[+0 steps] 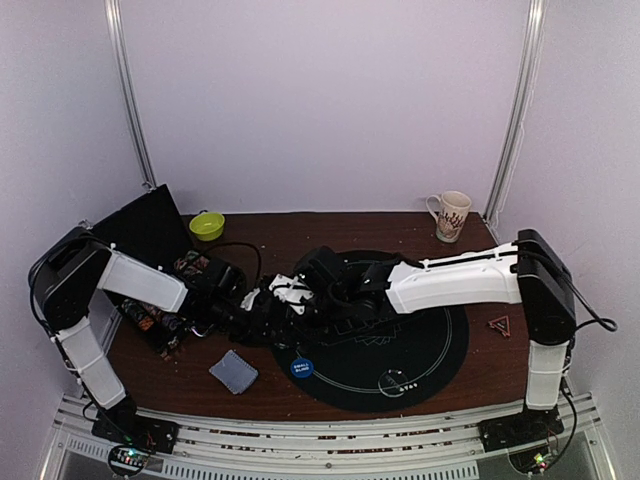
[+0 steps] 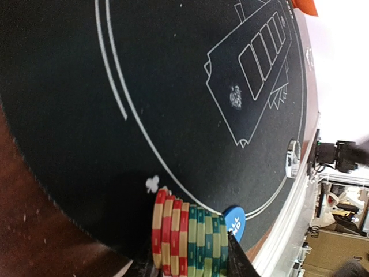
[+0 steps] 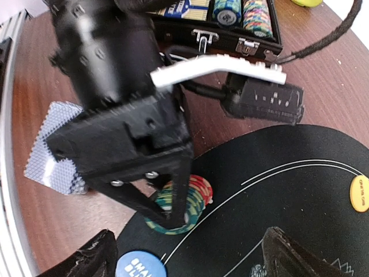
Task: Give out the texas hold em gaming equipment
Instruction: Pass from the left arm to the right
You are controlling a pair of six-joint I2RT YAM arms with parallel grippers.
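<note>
The left gripper (image 3: 173,216) is clenching its black fingers around a short stack of striped-edge poker chips (image 2: 190,239), red-and-cream at one end and teal-and-cream at the other. The stack is sitting at the rim of the round black felt mat (image 3: 277,173), near a blue round button disc (image 3: 140,266). The right gripper (image 3: 189,232) is hovering above, its fingers spread wide and grasping nothing.

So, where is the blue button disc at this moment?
In the top view the blue disc lies on the near left edge of the black mat, just right of the grey-blue cloth.
</note>
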